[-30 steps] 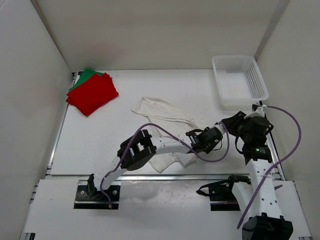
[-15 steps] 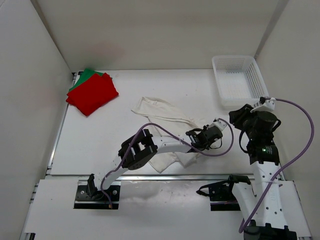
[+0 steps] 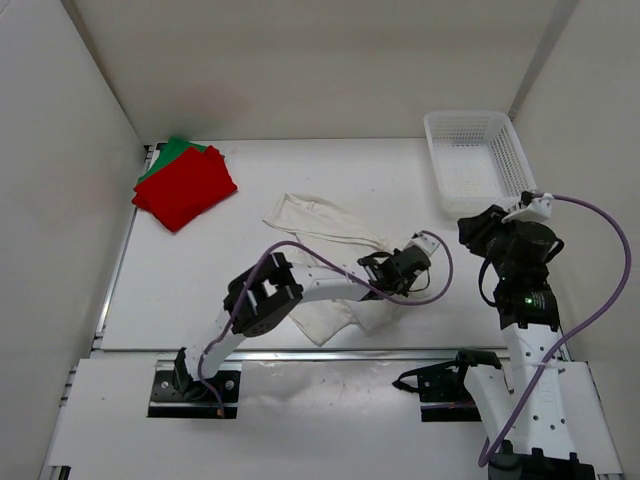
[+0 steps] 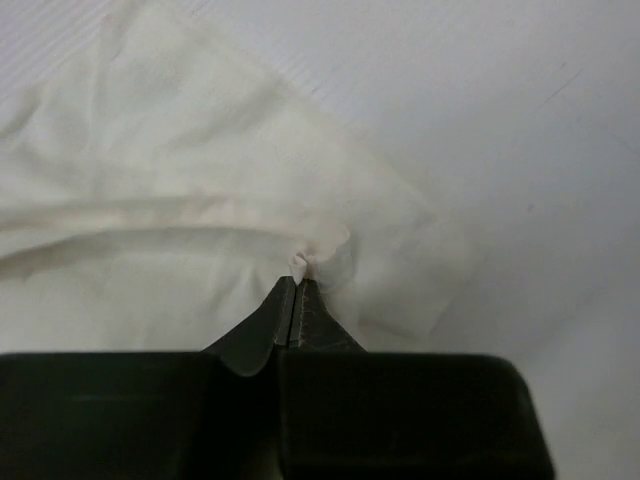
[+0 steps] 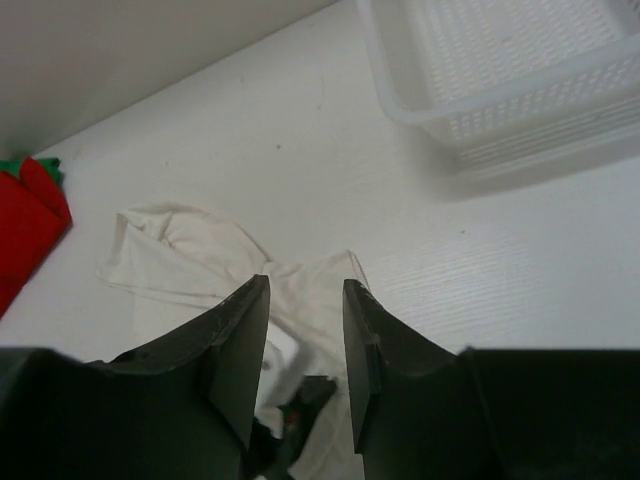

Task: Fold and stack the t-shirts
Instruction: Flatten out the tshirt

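Observation:
The white t-shirt (image 3: 325,232) lies crumpled in the middle of the table, and its rumpled cloth (image 4: 200,190) covers the left and middle of the left wrist view. My left gripper (image 4: 297,282) is shut, pinching a small fold of it near its right edge, hidden from above by the gripper. The red t-shirt (image 3: 185,188) lies folded at the far left on top of the green t-shirt (image 3: 168,152). My right gripper (image 5: 305,285) hangs open and empty above the table, to the right of the white t-shirt (image 5: 190,250), and its place seen from above (image 3: 474,232) is near the basket.
A white plastic mesh basket (image 3: 478,160) stands at the far right (image 5: 520,70). White walls close in the table on the left, back and right. The left arm's purple cable loops over the white shirt.
My left gripper has closed on a fold of the white shirt and shifted slightly left. The right arm drew back to the right, away from the shirt, its jaws a little wider.

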{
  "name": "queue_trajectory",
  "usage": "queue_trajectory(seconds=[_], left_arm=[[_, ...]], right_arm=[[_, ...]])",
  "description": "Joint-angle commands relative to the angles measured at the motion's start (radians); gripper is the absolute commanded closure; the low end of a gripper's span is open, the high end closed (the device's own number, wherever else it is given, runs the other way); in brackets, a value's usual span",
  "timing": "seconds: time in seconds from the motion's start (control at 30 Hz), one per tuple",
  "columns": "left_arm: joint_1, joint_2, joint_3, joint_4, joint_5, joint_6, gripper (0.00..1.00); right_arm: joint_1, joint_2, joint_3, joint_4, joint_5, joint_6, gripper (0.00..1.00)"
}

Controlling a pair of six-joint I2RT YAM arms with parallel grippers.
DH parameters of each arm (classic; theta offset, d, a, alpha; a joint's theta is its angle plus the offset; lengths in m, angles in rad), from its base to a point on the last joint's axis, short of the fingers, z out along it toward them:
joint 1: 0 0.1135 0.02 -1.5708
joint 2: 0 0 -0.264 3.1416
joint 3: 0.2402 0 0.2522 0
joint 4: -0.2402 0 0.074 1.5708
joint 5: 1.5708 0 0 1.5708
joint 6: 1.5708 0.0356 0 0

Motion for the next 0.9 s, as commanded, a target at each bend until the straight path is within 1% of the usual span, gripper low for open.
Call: queue_trajectory(seconds=[0.0,0.03,0.07,0.1,0.13,0.17,0.2,0.23,0.27,0.3,0.33,0.37,0.4,0.47,0.53,0.57,0.6,0.67,0.7,0.73,0.8,0.83,0.87], left_arm=[[0.109,-0.267,-0.151,0.085,0.107,-0.096,1.0],[0.129,-0.347,-0.187,0.116,0.123,-0.104,1.0],[0.168,-0.385,-0.254,0.124,0.149,-0.124,1.0],[0.213,-0.472,-0.285,0.141,0.167,-0.138,1.0],[0.241,-0.553,-0.347,0.153,0.178,-0.149,1.0],[0.3,-0.637,-0.415,0.152,0.205,-0.164,1.0],[0.366,-0.682,-0.479,0.162,0.229,-0.182,1.0],[0.423,-0.769,-0.513,0.167,0.25,-0.198,1.0],[0.461,-0.852,-0.576,0.17,0.262,-0.214,1.0],[0.533,-0.894,-0.648,0.172,0.297,-0.237,1.0],[0.605,-0.973,-0.681,0.178,0.333,-0.262,1.0],[0.638,-1.049,-0.746,0.175,0.347,-0.267,1.0],[0.705,-1.121,-0.806,0.182,0.357,-0.285,1.0],[0.829,-1.208,-0.883,0.176,0.443,-0.317,1.0],[0.886,-1.278,-0.949,0.164,0.471,-0.314,1.0],[0.917,-1.308,-0.955,0.146,0.476,-0.311,1.0],[0.922,-1.337,-0.971,0.13,0.479,-0.31,1.0],[0.943,-1.364,-0.983,0.103,0.473,-0.29,1.0],[0.95,-1.38,-0.98,0.081,0.467,-0.281,1.0],[0.969,-1.406,-0.988,0.066,0.462,-0.271,1.0],[1.031,-1.445,-0.98,0.023,0.459,-0.255,1.0],[1.042,-1.472,-0.985,0.012,0.453,-0.247,1.0],[1.06,-1.489,-0.995,-0.009,0.444,-0.229,1.0]], right_arm=[[0.016,0.005,-0.085,0.046,-0.036,0.007,0.67],[0.023,-0.001,-0.11,0.055,-0.047,0.019,0.66],[0.029,0.007,-0.13,0.069,-0.071,0.031,0.66],[0.042,0.01,-0.172,0.091,-0.102,0.051,0.66],[0.061,0.013,-0.206,0.103,-0.106,0.068,0.67],[0.076,0.024,-0.226,0.112,-0.11,0.074,0.67],[0.105,0.036,-0.257,0.127,-0.094,0.085,0.67],[0.163,0.044,-0.288,0.132,-0.061,0.097,0.67],[0.188,0.059,-0.305,0.14,-0.035,0.102,0.64],[0.229,0.074,-0.332,0.149,0.004,0.114,0.59],[0.251,0.09,-0.349,0.16,0.028,0.117,0.58],[0.253,0.108,-0.361,0.161,0.033,0.122,0.54],[0.251,0.125,-0.386,0.173,0.036,0.127,0.52],[0.219,0.14,-0.447,0.203,0.051,0.133,0.51],[0.192,0.146,-0.49,0.226,0.07,0.139,0.48],[0.179,0.151,-0.516,0.25,0.1,0.145,0.47],[0.167,0.163,-0.538,0.267,0.096,0.15,0.44],[0.161,0.239,-0.544,0.327,0.055,0.156,0.44],[0.164,0.263,-0.527,0.336,0.039,0.153,0.43],[0.17,0.319,-0.52,0.342,0.026,0.147,0.42],[0.199,0.376,-0.506,0.402,-0.002,0.153,0.48],[0.197,0.41,-0.503,0.422,-0.048,0.157,0.63],[0.201,0.445,-0.491,0.462,-0.086,0.185,0.82]])
